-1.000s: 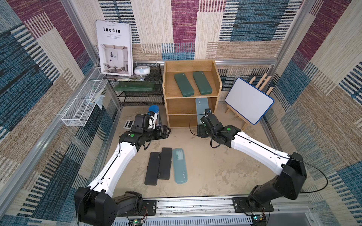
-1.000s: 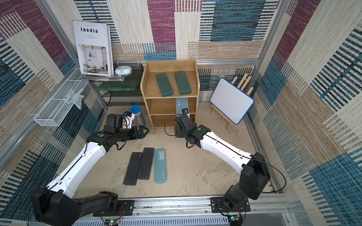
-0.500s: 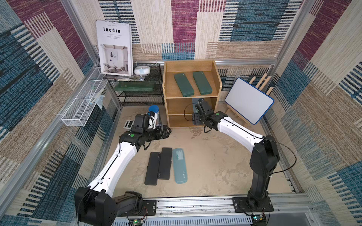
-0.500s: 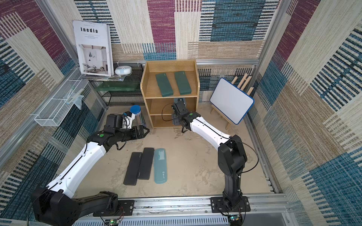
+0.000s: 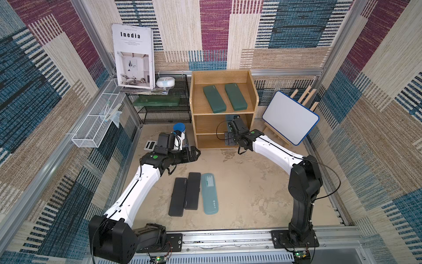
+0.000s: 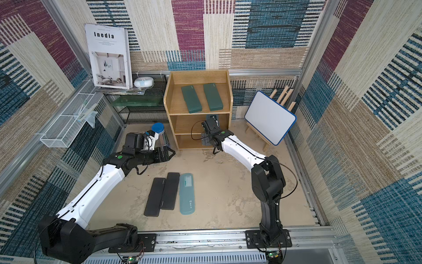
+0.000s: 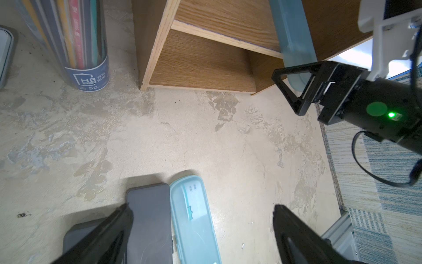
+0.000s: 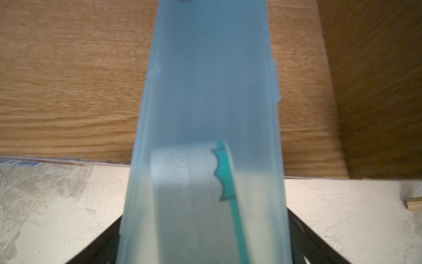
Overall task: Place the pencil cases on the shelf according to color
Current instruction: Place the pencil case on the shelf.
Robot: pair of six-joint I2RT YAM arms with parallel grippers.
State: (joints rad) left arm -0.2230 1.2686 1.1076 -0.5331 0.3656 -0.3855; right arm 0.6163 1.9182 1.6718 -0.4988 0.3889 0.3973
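Note:
The wooden shelf [image 5: 222, 76] [image 6: 198, 76] holds two dark green pencil cases [image 5: 214, 99] [image 5: 236, 97] on its top tier. A light blue case [image 8: 205, 91] [image 7: 292, 34] slopes into the middle tier, its near end sticking out in front. My right gripper [image 5: 229, 137] [image 8: 205, 217] is at that end, jaws spread wide on either side of the case. On the floor lie two black cases [image 5: 178, 196] [image 5: 193, 190] and a second light blue case [image 5: 210, 193] side by side. My left gripper [image 5: 196, 153] [image 7: 202, 208] hovers open above their far ends.
A blue-capped pencil tube [image 5: 180, 132] and a grey calculator [image 5: 150, 144] sit left of the shelf. A black mesh rack [image 5: 164, 109] with a book [image 5: 133, 57] stands behind them. A white wire basket [image 5: 91, 130] hangs on the left wall. A whiteboard on an easel [image 5: 290, 118] stands right of the shelf.
The right arm has stretched toward the shelf along the light blue case, which already sloped into the middle tier. The left arm has not moved.

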